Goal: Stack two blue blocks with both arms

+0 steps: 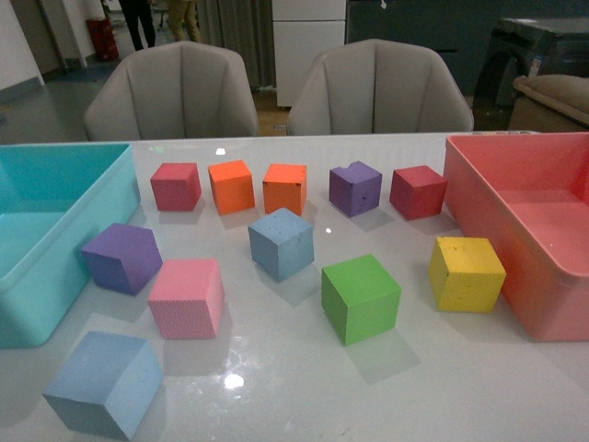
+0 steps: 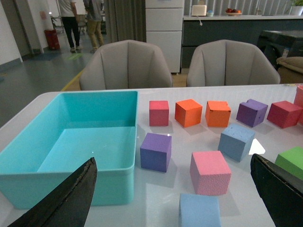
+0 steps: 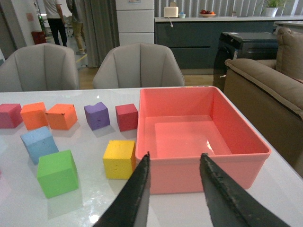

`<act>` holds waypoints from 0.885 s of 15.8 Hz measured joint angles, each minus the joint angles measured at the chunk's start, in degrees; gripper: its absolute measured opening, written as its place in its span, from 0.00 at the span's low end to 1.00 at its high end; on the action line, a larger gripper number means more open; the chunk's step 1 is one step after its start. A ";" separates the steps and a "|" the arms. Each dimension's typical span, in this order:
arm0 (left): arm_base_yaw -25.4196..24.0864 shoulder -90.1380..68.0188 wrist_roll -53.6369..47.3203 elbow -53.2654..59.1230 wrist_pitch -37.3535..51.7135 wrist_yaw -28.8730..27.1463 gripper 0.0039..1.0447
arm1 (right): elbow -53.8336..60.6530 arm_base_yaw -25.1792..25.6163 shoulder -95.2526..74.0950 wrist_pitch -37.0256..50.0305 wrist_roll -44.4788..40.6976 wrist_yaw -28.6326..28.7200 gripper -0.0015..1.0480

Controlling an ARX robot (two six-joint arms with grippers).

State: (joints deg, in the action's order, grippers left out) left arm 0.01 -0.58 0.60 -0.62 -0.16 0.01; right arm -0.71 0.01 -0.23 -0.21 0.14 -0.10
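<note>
Middle blue block [image 1: 281,243]: matt foam, I see faint pitting.
Near blue block [image 1: 103,384]: matt foam, speckled, slightly rough.
Pink block [image 2: 210,172]: grainy foam.
Table [image 1: 304,396]: glossy, I see lamp glare.
Teal bin [image 2: 113,184]: smooth plastic, soft sheen.
Coral bin [image 3: 241,168]: smooth, shiny plastic.
Chairs [image 1: 175,92]: matt grey upholstery.

left bin [image 1: 37,308], right bin [image 1: 479,189] flank table [image 1: 304,396]. five-cube row [image 1: 284,188] at back. centre cube [image 1: 281,242] before it, nearest cube [image 1: 103,384] front-left.
</note>
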 joint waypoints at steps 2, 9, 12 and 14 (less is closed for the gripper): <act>0.00 0.00 0.00 0.02 0.00 0.00 0.94 | 0.00 0.00 0.00 0.00 -0.02 0.00 0.50; -1.64 -12.76 2.73 -6.56 -12.17 9.25 0.94 | 0.00 0.00 0.00 0.04 0.00 0.07 0.94; 5.77 -28.44 4.48 -7.91 -0.46 6.78 0.94 | 0.00 0.00 0.00 0.00 0.00 0.09 0.94; 10.80 -41.92 5.01 -10.10 10.10 3.08 0.94 | 0.00 0.00 0.00 0.02 0.00 0.11 0.94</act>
State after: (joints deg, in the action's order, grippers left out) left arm 10.81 -42.50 5.61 -10.72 9.93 3.09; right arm -0.71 0.01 -0.23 -0.19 0.14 0.01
